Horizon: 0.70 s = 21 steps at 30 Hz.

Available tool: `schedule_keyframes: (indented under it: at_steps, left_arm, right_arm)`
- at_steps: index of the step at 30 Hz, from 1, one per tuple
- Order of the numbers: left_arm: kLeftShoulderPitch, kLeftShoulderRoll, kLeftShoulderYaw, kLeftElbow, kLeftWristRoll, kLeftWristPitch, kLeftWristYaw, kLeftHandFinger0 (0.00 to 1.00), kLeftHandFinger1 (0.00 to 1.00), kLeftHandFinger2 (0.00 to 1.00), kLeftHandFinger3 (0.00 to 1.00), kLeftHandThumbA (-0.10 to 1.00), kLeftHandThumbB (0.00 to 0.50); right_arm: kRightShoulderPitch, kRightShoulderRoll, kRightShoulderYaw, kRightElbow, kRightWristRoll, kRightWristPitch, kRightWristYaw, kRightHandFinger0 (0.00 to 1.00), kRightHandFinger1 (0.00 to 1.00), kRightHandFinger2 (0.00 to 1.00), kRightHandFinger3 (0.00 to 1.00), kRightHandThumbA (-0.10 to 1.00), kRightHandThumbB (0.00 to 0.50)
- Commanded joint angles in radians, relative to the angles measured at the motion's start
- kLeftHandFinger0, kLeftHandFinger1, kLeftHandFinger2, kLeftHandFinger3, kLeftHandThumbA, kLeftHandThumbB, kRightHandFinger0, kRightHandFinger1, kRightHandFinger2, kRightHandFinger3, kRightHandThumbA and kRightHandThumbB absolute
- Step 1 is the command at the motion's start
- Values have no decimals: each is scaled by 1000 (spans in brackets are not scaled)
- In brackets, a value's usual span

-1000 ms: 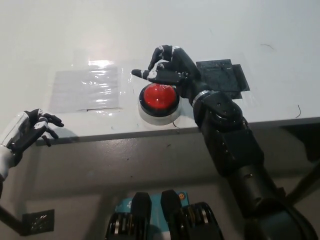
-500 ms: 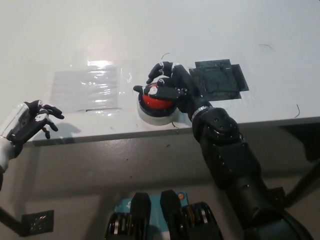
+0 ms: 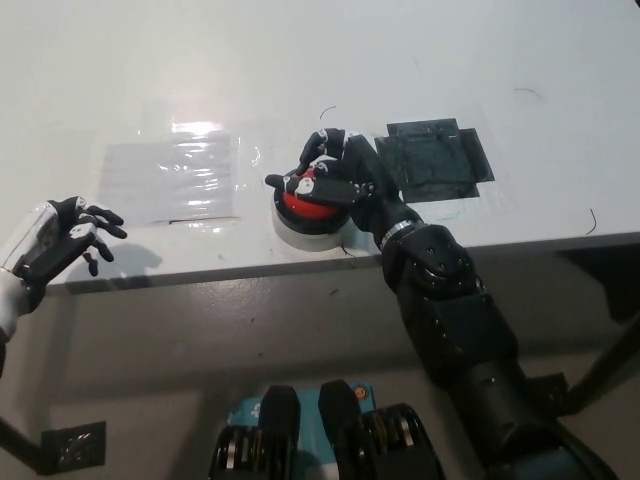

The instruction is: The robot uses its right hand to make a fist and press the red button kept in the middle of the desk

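Right hand (image 3: 335,172) — fingers curled together — sits on the button (image 3: 311,208) at the desk's (image 3: 300,70) centre; left hand (image 3: 60,243), partly curled, at eight o'clock.

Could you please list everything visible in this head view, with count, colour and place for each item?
Desk: one, white, fills the upper part of the view, its front edge running across the middle.
Red button: one, red dome on a black ring and white base, near the desk's front edge at the middle, partly covered by the right hand.
Clear tape patch: one, transparent and shiny, on the desk left of the button.
Dark tape patch: one, black, on the desk right of the button.
Floor bracket: one, dark, lower left corner.
Left hand: one, white with dark fingers partly curled, held over the desk's front edge at the left.
Right hand: one, black, fingers curled, on top of the button.
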Motion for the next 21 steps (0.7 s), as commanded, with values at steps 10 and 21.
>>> schedule_keyframes:
  at_steps: [10, 21]
  left_arm:
    - [-1, 32, 23, -39, -10, 3, -6, 277, 347, 460, 589, 508, 0]
    - [29, 28, 28, -42, -4, -16, 0, 270, 348, 472, 611, 450, 0]
  right_arm:
    - [1, 26, 19, -30, -2, 76, 28, 0, 62, 310, 281, 1000, 471]
    - [-146, 5, -8, -178, 45, 176, 63, 0, 0, 194, 184, 1000, 500]
